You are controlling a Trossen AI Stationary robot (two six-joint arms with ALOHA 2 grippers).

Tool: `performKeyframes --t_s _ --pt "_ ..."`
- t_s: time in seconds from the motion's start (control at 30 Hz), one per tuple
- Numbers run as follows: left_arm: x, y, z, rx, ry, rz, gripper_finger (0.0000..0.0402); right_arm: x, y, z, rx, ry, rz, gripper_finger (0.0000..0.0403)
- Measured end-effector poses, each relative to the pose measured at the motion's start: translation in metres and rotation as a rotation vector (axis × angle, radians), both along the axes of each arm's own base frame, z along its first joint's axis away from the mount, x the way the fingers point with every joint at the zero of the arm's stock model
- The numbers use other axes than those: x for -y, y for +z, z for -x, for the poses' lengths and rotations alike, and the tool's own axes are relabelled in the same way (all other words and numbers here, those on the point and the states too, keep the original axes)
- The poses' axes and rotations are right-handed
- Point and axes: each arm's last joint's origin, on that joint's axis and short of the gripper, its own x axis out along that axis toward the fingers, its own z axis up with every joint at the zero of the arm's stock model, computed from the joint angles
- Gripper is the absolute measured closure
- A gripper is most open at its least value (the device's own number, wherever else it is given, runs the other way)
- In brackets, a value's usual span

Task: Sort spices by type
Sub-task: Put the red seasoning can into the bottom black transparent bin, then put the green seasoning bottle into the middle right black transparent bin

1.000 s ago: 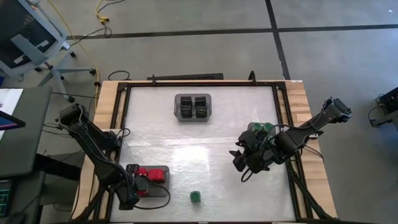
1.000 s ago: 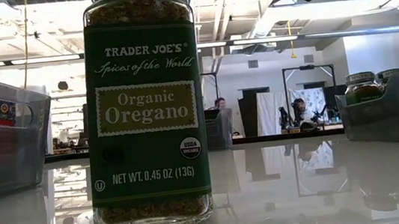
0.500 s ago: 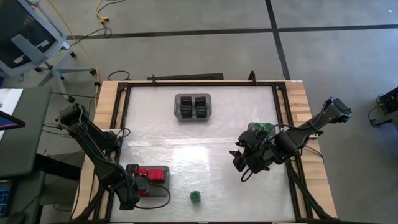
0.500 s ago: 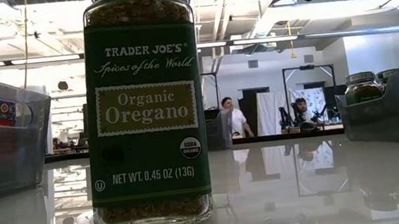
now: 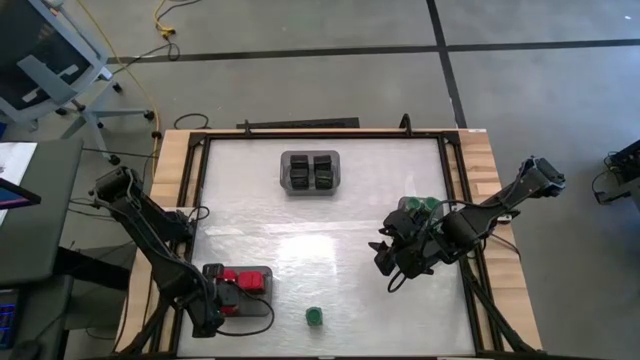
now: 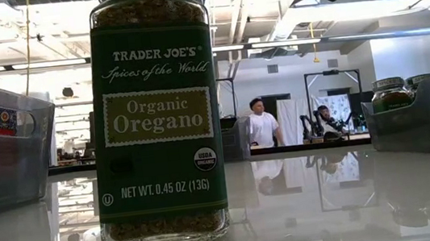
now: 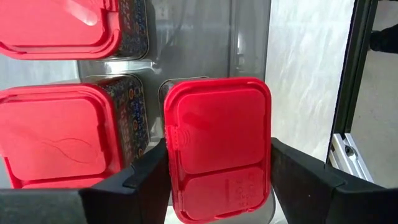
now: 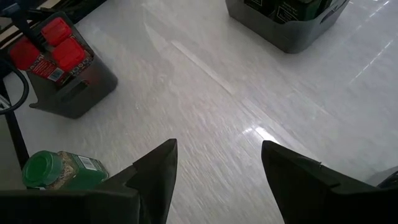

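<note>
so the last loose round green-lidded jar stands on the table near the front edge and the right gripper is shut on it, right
Not quite. The round green-lidded jar does stand loose near the front edge, but the right gripper is open and empty above bare table, apart from the jar; the right wrist view shows this.

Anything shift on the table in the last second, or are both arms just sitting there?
Nothing on the table visibly moved. Left gripper stays over the red tray, fingers either side of a red spice box. Right gripper stays open and empty. The oregano jar stays put. Only a person walked in the background.
</note>
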Motion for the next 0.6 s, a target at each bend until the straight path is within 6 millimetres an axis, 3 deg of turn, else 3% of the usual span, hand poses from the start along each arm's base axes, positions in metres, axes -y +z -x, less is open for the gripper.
performKeyframes --t_s 0.33,0.6 --pt "-0.0007 -0.0001 0.0000 0.008 0.004 -0.013 0.0163 -0.0002 0.0002 -0.0003 0.004 -0.001 -0.003 0.0143" --pt "-0.0021 -0.0005 0.0008 0.002 0.012 -0.029 0.0114 -0.0008 0.0010 -0.0014 0.018 0.000 -0.011 0.0143"
